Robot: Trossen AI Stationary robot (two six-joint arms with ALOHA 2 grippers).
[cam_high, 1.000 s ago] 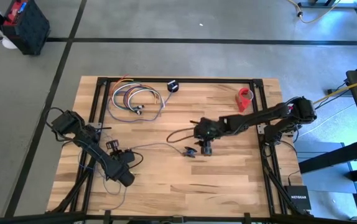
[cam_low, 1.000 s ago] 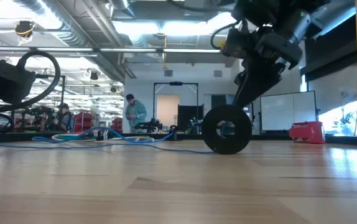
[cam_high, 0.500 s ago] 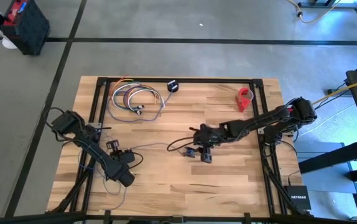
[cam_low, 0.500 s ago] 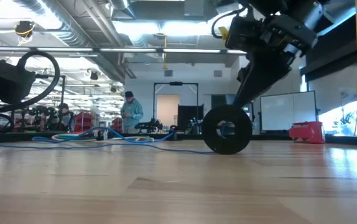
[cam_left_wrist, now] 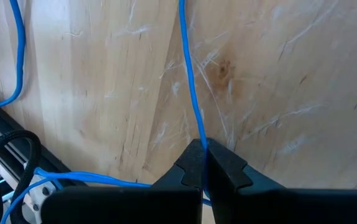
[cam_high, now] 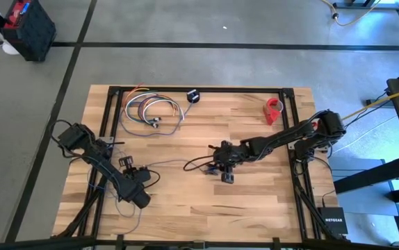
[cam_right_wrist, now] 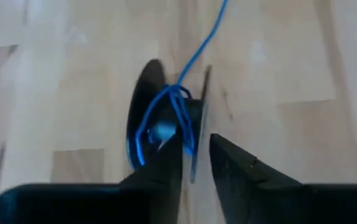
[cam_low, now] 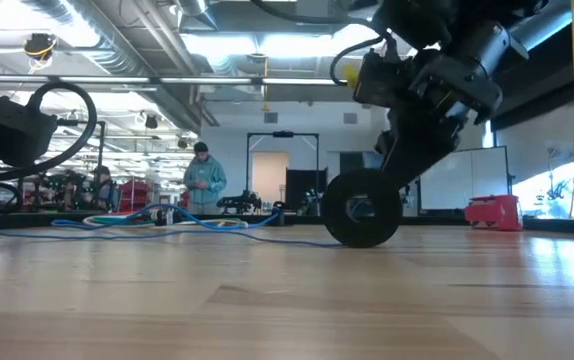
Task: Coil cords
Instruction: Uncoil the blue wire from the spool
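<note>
Cord (cam_left_wrist: 190,93), blue, mid-surface: left gripper (cam_left_wrist: 202,163) clamped on one stretch near the surface's left edge, right gripper (cam_right_wrist: 194,158) narrowing around black spool (cam_right_wrist: 157,118); step: securing spool end; next probably calls for firm hold, then winding.

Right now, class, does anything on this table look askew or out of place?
Yes: the black spool stands on its edge mid-table instead of lying flat, the blue cord bunched unevenly on its hub. The right gripper straddles one flange; the left gripper pinches the cord.
</note>
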